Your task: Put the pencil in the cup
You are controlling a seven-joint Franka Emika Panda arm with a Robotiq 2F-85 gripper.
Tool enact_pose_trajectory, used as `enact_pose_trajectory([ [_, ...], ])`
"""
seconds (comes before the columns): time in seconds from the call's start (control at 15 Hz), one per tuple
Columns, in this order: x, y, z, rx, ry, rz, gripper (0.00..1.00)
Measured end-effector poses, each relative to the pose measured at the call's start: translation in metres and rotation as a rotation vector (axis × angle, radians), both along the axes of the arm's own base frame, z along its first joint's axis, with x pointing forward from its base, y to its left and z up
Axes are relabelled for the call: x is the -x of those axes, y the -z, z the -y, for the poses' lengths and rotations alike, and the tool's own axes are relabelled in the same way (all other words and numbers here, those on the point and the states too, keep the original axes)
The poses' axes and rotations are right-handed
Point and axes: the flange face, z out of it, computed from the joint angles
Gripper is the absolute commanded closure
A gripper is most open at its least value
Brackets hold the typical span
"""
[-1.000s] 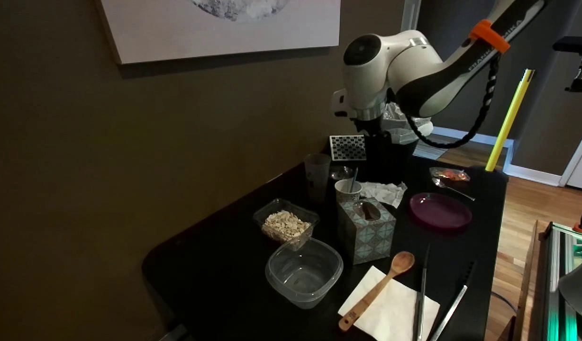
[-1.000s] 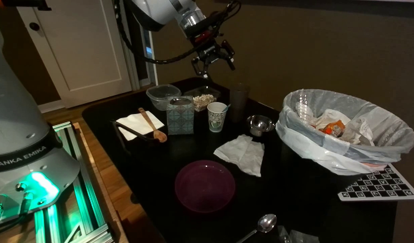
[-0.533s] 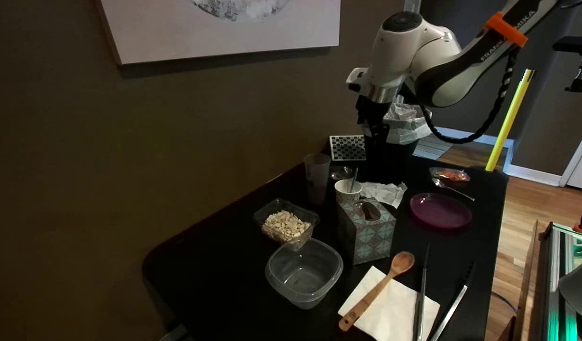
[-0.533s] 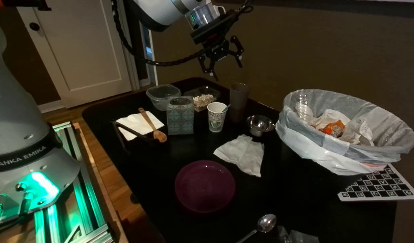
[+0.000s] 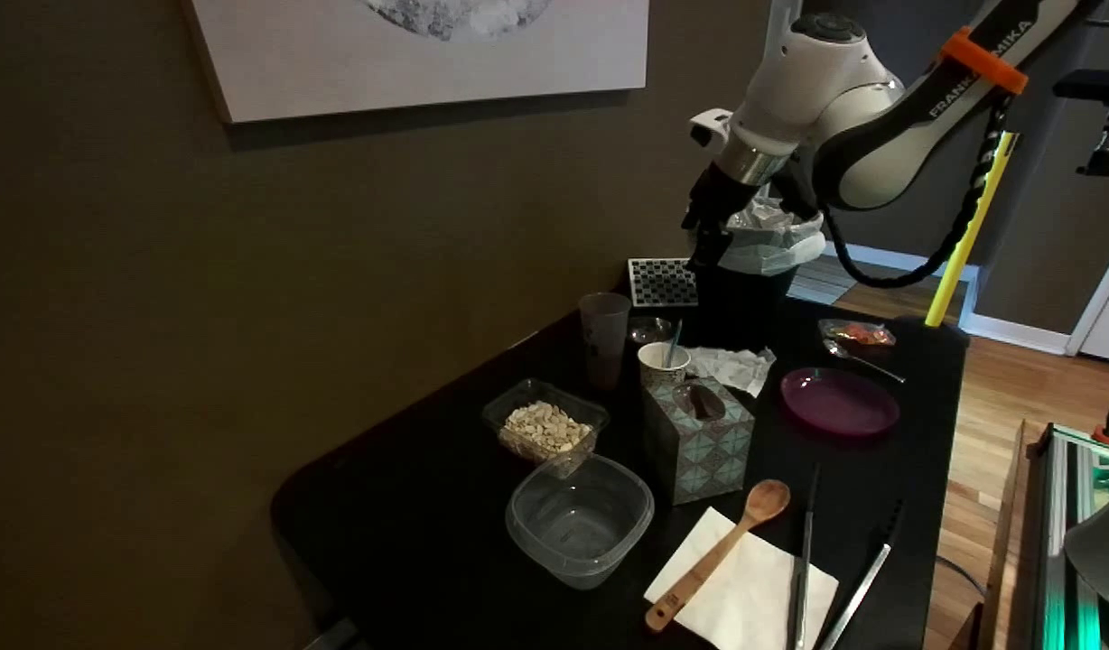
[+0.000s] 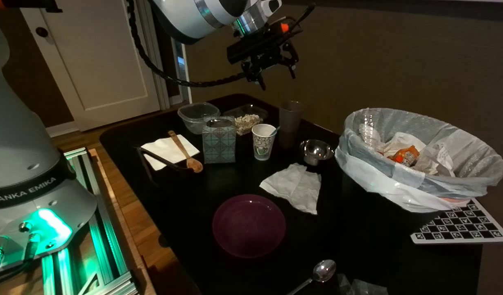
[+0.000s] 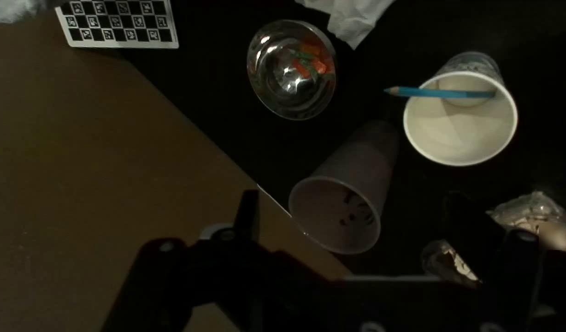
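Claw (image 6: 278, 82) spread wide and carrying nothing, a robot arm (image 6: 182, 14) reaches over the far side of a black table (image 6: 370, 229) in an exterior view, well above the white paper cup (image 6: 261, 145) that holds the blue pencil (image 6: 275, 131). From where I stand the task looks finished; what remains, I judge, is leaving without a knock. A tall tumbler (image 6: 290, 119) stands just beyond the cup and to its right, so the best way out is upward first, and only then sideways.

In an exterior view, the patterned tissue box (image 5: 712, 456) stands on the cup's near side, with the tumbler to the left. The claw shows there edge-on and dark, its spread impossible to read. Any low swing across this cluster would risk tipping the cup, which looks light and easily upset.

The wrist view settles the pencil's place: it leans inside the cup, sharpened tip poking past the rim; whether its lower end sits on the bottom I cannot tell. Two dark fingers (image 7: 247, 216) frame the tumbler's mouth without visible contact, apart and bare. Good handling now would leave them spread, lift slowly and straight, and give that jutting tip plenty of room before turning away.
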Motion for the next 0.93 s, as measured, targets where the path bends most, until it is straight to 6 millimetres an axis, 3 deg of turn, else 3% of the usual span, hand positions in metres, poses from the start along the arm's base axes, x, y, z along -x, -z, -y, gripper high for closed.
enact_pose_trajectory([
  [0.33, 0.012, 0.012, -0.001, -0.215, 0.176, 0.041, 0.0],
  [0.53, 0.023, 0.028, -0.02, -0.337, 0.284, 0.017, 0.0],
  [0.67, 0.024, 0.029, -0.027, -0.341, 0.276, 0.013, 0.0],
  [0.93, 0.023, 0.027, -0.02, -0.341, 0.287, 0.019, 0.0],
])
